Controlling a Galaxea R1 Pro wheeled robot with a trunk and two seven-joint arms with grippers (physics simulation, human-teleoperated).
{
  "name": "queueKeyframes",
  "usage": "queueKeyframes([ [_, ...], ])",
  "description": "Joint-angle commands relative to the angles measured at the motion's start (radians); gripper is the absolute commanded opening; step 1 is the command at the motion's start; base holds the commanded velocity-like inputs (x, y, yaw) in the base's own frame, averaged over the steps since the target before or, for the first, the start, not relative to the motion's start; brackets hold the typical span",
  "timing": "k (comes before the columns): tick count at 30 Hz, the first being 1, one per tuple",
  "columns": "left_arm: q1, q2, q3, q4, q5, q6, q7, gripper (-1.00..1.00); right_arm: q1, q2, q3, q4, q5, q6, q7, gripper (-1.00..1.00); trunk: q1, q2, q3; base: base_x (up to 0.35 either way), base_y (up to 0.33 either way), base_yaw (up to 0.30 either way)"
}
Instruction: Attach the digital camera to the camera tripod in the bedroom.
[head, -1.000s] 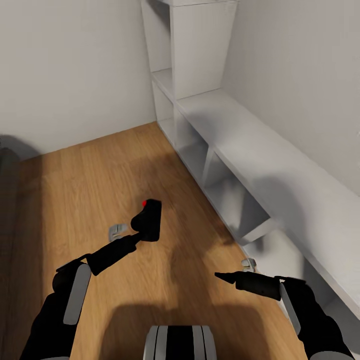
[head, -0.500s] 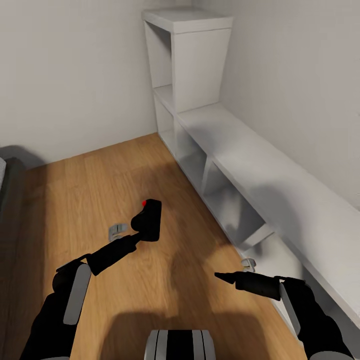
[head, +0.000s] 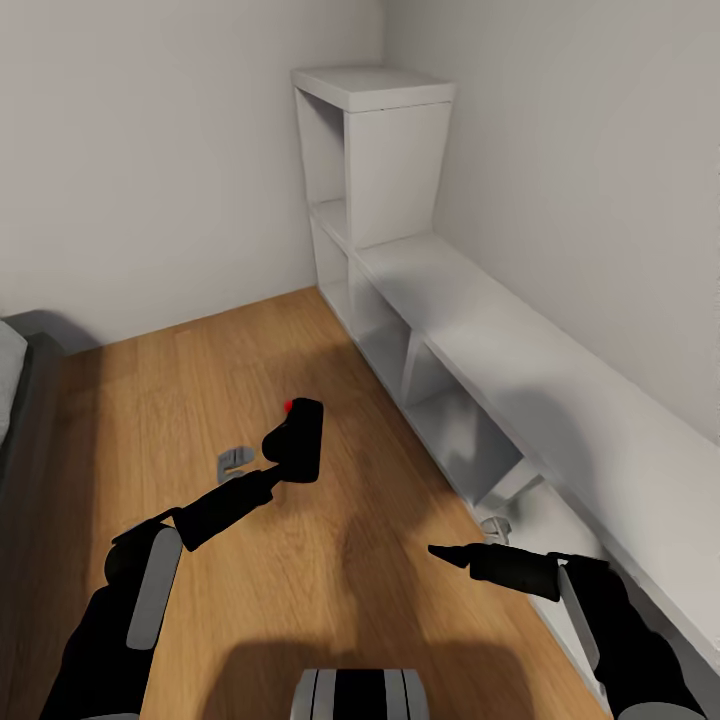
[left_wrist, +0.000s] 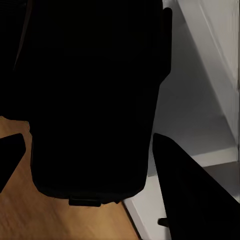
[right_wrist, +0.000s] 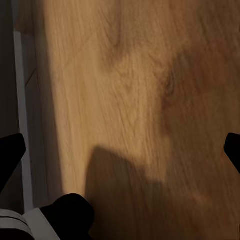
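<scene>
Two plain white walls (head: 150, 150) meet in a corner at the far side of the room. Below them runs a floor (head: 200, 400) of light wood planks with visible grain, open and bare across the middle. Along the right wall stands a white shelf unit (head: 520, 340): a long low run of boxy open cubbies with a flat matte top, rising at the corner end to a taller two-tier column. Its front edge bounds the open floor on that side. At the left edge shows the dark grey corner of a bed (head: 20, 400) with a strip of pale mattress.

The left gripper (head: 272, 470) is clamped on the digital camera (head: 298, 440), a small matte black box held above the floor, well apart from the shelf. Its long axis stands nearly upright, tilted slightly, with the red button (head: 289, 406) at the upper end. In the left wrist view the camera (left_wrist: 90, 100) is a broad dark block between the fingers (left_wrist: 185, 190).

The right gripper (head: 440, 553) hangs low beside the shelf front, its dark tips drawn to a point in the head view; in the right wrist view the fingertips (right_wrist: 10, 155) sit at opposite edges, so it stands apart, holding nothing.
</scene>
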Motion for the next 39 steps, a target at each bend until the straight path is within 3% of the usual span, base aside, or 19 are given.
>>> queueKeyframes([
  [1,-0.001,-0.001,0.002,0.0,0.001,0.006,-0.005,-1.0,0.0,0.0,-0.001,0.0,-0.003,0.008,0.002,1.0,-0.001,0.0,0.003,0.0,0.0,0.0],
  [22,-0.001,-0.002,0.001,0.0,0.002,0.006,-0.008,-1.0,0.0,0.001,0.0,0.002,-0.003,0.008,0.002,1.0,-0.01,0.005,0.085,0.0,0.0,0.0],
  [32,-0.001,-0.001,0.001,0.007,0.053,0.006,-0.003,-1.0,0.0,0.003,0.001,0.002,-0.005,0.008,0.003,1.0,-0.015,0.007,0.123,0.0,0.0,0.0],
  [39,-0.001,0.0,0.001,0.023,0.066,0.006,0.001,-1.0,0.0,0.003,0.001,0.002,-0.005,0.008,0.003,1.0,-0.018,0.009,0.15,0.0,0.0,0.0],
])
